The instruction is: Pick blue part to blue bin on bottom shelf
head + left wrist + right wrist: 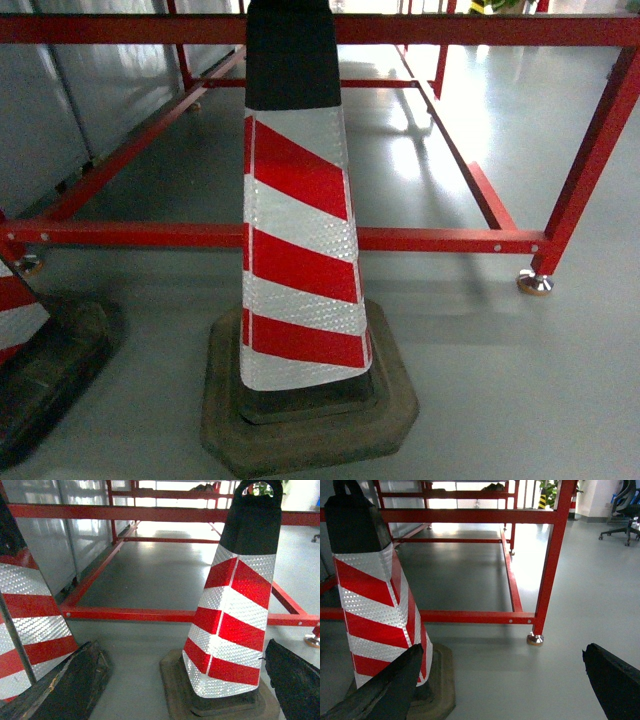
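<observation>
Left gripper [180, 680]: two dark fingers [70, 685] at the lower corners of the left wrist view, spread wide apart, nothing between them but floor and a cone.
Right gripper [500, 680]: dark fingers [390, 685] at the lower corners of the right wrist view, likewise spread wide and holding nothing.
Striped cone [300, 240]: upright traffic cone with red and white reflective bands, black top and a worn dark rubber base, standing on the floor in the middle of the head view; in the left wrist view it fills the gap between the fingers, in the right wrist view it stands at the left, beside the left finger.
Second cone [20, 310]: same banding, cut off at the left edge of the head view, its dark base on the floor; well apart from the first.
Red frame [450, 240]: painted tube rails, one low rail running behind the cones, a higher one across the top, a post at the right.
Frame foot [534, 283]: shiny metal pad under the right post, resting on the floor.
Floor [520, 400]: smooth grey, glossy with light reflections farther back.
Office chair [625, 510]: dark, far right background of the right wrist view.
Blue part, blue bin, bottom shelf: not in any of the three views.
</observation>
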